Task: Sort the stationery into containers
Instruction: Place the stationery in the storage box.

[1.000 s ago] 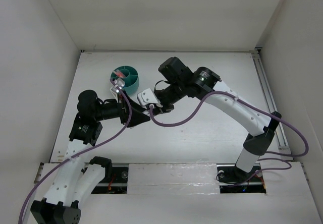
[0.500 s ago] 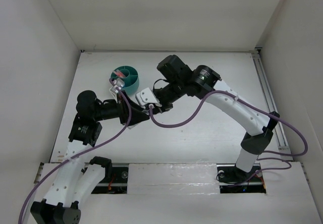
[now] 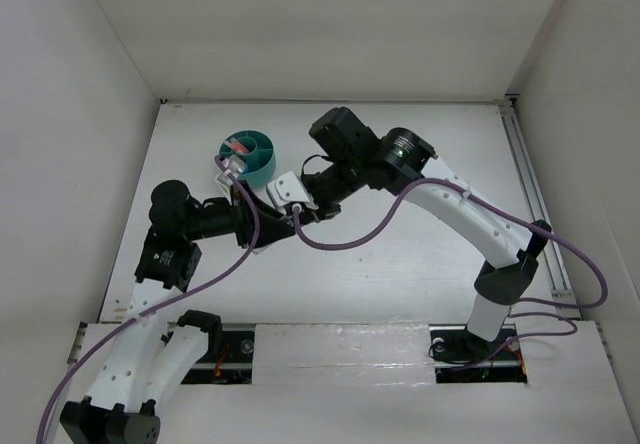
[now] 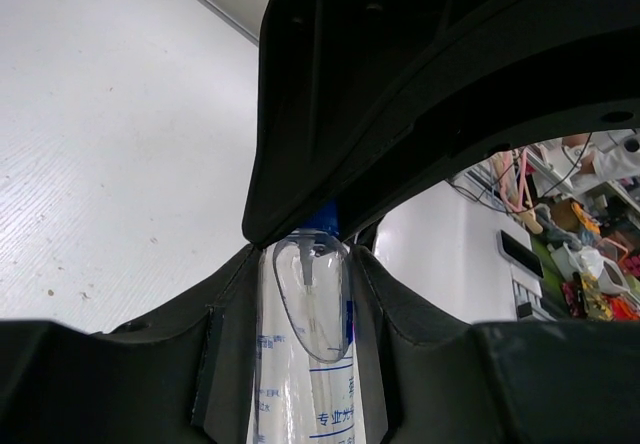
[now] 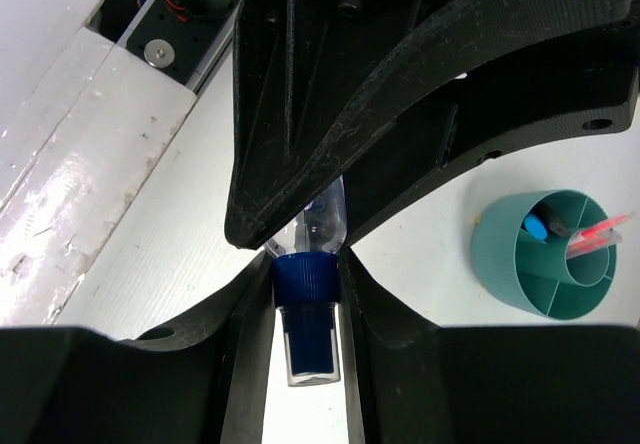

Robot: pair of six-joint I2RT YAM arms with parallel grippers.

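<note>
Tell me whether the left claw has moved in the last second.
No: the left claw has stayed in place in the top view, still near the unmoved teal tub.

Top external: fixed, high and behind the arm bases point(image 3: 468, 342), which sit at the bottom edge; looks down and forward; distant, whole table point(image 3: 420, 274) in frame.
Left wrist: very close, sighting along its own fingers point(image 4: 228, 344); clear-blue tube point(image 4: 305, 364) at bottom centre, table at upper left.
Right wrist: very close, sighting along its own fingers point(image 5: 250, 334); tube's blue cap at centre, teal tub point(image 5: 495, 254) at right.
Shared: both wrist views see the tube from opposite ends; top and right wrist views share the tub.
</note>
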